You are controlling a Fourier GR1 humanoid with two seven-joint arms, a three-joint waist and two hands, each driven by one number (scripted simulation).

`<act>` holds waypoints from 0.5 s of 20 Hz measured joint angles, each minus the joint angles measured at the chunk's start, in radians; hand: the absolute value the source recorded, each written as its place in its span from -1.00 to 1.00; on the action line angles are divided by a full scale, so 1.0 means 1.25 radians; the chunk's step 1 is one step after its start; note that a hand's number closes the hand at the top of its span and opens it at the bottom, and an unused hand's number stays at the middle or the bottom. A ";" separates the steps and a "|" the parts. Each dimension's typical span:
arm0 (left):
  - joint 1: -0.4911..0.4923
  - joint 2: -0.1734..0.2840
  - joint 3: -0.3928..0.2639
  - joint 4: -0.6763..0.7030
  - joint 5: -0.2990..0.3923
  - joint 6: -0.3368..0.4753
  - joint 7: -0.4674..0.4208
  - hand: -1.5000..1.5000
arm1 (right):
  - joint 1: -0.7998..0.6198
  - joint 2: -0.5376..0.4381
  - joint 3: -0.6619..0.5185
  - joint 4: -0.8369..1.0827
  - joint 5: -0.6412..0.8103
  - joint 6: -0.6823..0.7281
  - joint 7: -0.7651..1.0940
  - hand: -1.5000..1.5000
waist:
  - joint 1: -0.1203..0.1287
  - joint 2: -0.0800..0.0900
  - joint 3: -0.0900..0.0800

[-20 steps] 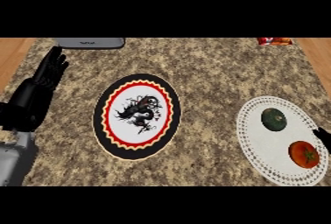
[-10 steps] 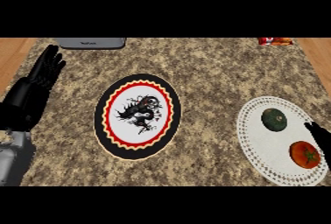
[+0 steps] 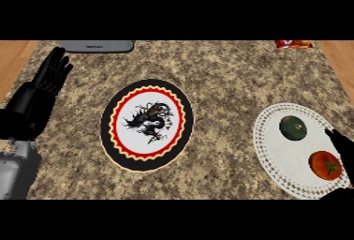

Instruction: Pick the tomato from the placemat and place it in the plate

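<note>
**Tomato on the white placemat**

While the left hand [image 3: 43, 89] rests open at the left edge, fingers straight and holding nothing, the tomato [image 3: 326, 165] lies on the white placemat [image 3: 276, 150] at the right of the surface [image 3: 228, 70], just below a dark green fruit [image 3: 293, 127]. The right hand [image 3: 343, 146] shows only as a dark shape at the placemat's right rim, just beside the tomato; I cannot tell how far open it is. The round dragon-patterned plate [image 3: 147, 123] lies mid-surface, well apart from the placemat.
</note>
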 measured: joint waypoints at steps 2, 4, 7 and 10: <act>0.022 -0.010 0.001 -0.010 -0.009 -0.004 -0.011 0.00 | -0.009 0.020 -0.001 0.033 0.013 -0.001 -0.019 -1.00 | 0.001 0.000 0.000; 0.018 -0.016 0.007 -0.008 -0.018 -0.009 -0.008 0.00 | -0.022 0.029 -0.014 0.075 0.022 0.005 -0.053 -1.00 | 0.000 0.000 0.000; 0.028 -0.024 0.014 -0.031 -0.023 -0.018 0.007 0.00 | -0.035 0.050 -0.022 0.130 0.037 0.008 -0.091 -1.00 | 0.001 0.000 0.000; 0.021 -0.039 0.022 -0.019 -0.039 -0.022 -0.001 0.00 | -0.037 0.068 -0.035 0.167 0.063 0.006 -0.111 -1.00 | -0.001 0.000 0.000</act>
